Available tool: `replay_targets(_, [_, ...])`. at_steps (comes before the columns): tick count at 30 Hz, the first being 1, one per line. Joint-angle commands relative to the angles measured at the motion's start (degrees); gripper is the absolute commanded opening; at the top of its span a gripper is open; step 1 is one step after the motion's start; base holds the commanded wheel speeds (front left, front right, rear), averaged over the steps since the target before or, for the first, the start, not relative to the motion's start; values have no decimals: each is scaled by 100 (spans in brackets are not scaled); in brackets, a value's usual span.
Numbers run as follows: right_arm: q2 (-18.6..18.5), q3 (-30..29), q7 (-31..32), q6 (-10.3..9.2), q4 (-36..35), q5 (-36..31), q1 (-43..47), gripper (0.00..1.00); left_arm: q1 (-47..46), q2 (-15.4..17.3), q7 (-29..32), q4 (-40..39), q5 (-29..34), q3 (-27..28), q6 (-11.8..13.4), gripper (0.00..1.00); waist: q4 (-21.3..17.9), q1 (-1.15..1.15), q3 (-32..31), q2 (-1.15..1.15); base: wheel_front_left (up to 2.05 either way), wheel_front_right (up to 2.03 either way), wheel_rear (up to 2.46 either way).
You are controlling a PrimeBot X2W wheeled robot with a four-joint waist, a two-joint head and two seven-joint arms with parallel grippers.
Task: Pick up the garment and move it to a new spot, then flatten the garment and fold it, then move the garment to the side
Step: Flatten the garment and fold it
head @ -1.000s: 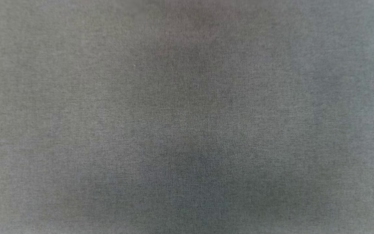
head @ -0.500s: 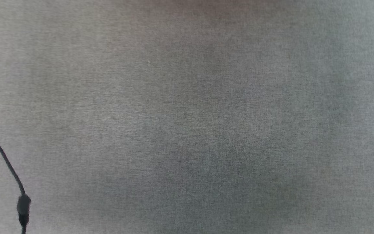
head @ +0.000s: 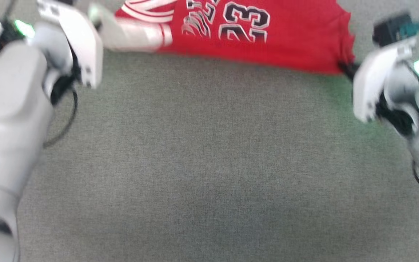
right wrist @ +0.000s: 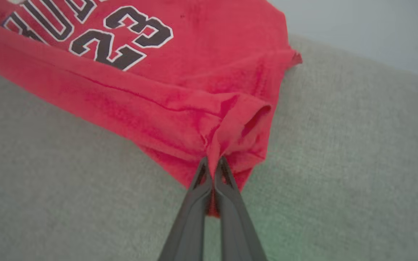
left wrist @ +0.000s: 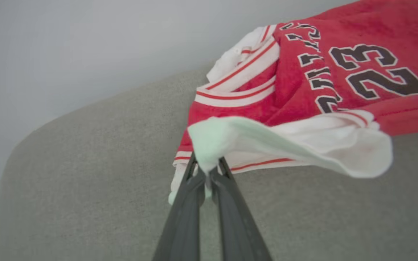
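Bright red fabric garment (head: 289, 43) spans the frame's top; left gripper (left wrist: 207, 173) pinches its white edge, right gripper (right wrist: 212, 164) its red corner.

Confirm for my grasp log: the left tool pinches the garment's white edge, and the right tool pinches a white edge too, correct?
No. The left tool does pinch the garment's white edge, but the right tool pinches plain red fabric, as the right wrist view shows.
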Motion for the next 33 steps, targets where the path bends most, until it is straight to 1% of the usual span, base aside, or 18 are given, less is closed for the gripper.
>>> replay_targets(1, [-214,42,132,-29,-268,125,212,0,219,81,116,-170,-75,-10,10,0,5,0,-64,0,0,0,0])
replay_targets(2, [-357,62,262,-29,-522,307,432,0,415,150,247,-348,-155,-18,11,0,6,0,-90,0,0,0,0])
replay_targets(4, [-617,27,455,-29,-993,559,889,0,848,282,504,-819,-266,-48,89,0,9,0,-152,0,0,0,0])
replay_targets(6, [-844,-23,588,-29,-1406,705,1307,0,1329,434,751,-1398,-394,-54,272,0,10,0,-202,0,0,0,0])
replay_targets(8, [-979,-159,667,-29,-1734,808,1671,0,1844,626,1012,-2070,-533,-69,524,0,4,0,-237,0,0,0,0])
replay_targets(14, [-1227,-502,1054,-29,-2540,932,2669,0,3403,1273,1668,-4245,-884,-72,1543,0,10,0,-264,0,0,0,0])
replay_targets(15, [-1227,-502,1054,-29,-2540,932,2669,0,3403,1273,1668,-4245,-884,-72,1543,0,10,0,-264,0,0,0,0])
replay_targets(16, [-1281,-628,1214,-29,-2733,926,2970,0,3885,1459,1832,-4850,-982,-101,1851,0,10,0,-245,0,0,0,0])
replay_targets(19, [-1321,-846,1432,-29,-2994,968,3387,0,4424,1650,1953,-5531,-1106,-101,2245,0,33,0,-213,0,0,0,0])
replay_targets(20, [-1323,-920,1504,-29,-3073,978,3534,0,4572,1717,1986,-5705,-1112,-130,2338,0,40,0,-206,0,0,0,0])
replay_targets(23, [-1317,-1085,1756,-29,-3299,1000,3934,0,4949,1820,2103,-6086,-1234,-195,2552,0,53,0,-182,0,0,0,0])
replay_targets(28, [-1287,-1345,2302,-29,-3579,1088,4570,0,5383,1982,2310,-6509,-1398,-269,2808,0,50,0,-147,0,0,0,0])
replay_targets(33, [-1182,-1632,2834,-30,-3890,1157,5098,0,5649,2080,2504,-6781,-1526,-359,2970,0,36,0,-104,0,0,0,0])
